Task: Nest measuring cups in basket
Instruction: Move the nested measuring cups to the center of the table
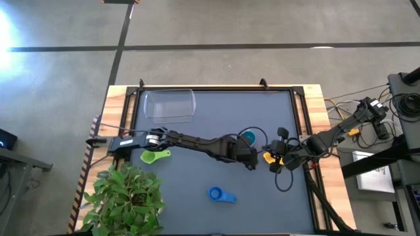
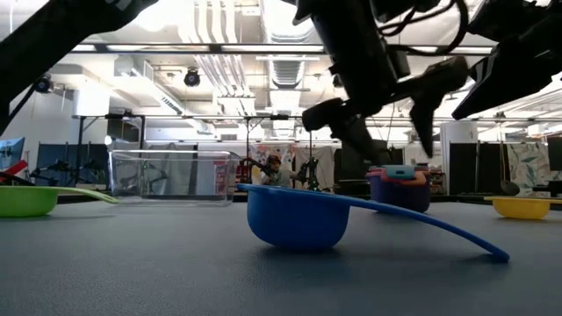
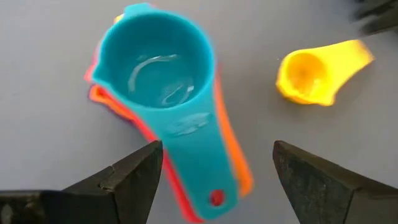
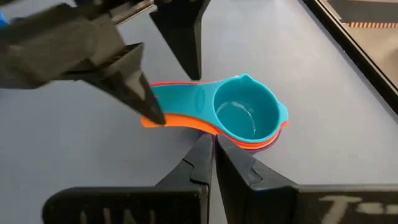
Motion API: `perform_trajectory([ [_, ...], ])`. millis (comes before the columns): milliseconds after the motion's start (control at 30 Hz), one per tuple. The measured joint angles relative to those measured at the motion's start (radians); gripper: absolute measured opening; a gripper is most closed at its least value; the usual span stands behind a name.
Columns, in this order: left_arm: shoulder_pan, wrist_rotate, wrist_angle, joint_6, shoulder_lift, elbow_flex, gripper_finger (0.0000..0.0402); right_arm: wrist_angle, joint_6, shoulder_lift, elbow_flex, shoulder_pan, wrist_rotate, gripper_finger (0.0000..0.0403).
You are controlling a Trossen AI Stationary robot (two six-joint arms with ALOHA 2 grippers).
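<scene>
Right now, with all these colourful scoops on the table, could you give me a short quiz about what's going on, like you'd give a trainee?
1. True or false: the clear basket already holds a measuring cup.
2. Which colour sits on top of the nested stack? A) teal B) green C) blue
3. Which hand is open above that stack's handles?

Key:
1. False; it looks empty, and the green cup, blue cup and yellow cup all lie loose on the table.
2. A, teal, over orange, red and purple.
3. The left hand; the right hand is shut nearby.
</scene>
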Motion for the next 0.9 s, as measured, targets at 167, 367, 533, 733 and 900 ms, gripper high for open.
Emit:
perform_trajectory([
  [167,-0.014,-0.033,0.018,-0.017,0.000,-0.001,0.0287,0.000,0.001,0.000,0.000,0.000,0.000,0.0009],
  [367,-0.016,-0.077,0.003,-0.045,0.000,-0.003,0.0288,0.000,0.005,0.001,0.000,0.000,0.000,0.0009],
  [533,-0.023,-0.079,0.033,-0.045,0.000,-0.008,0.0288,0.000,0.007,0.001,0.000,0.000,0.000,0.0009],
  [733,-0.030,-0.112,0.043,-0.060,-0.001,-0.039,0.0288,0.000,0.009,0.001,0.000,0.000,0.002,0.0009],
  [900,-0.032,-0.155,0.055,-0.061,-0.001,-0.042,0.0288,0.000,0.011,0.001,0.000,0.000,0.003,0.0009],
])
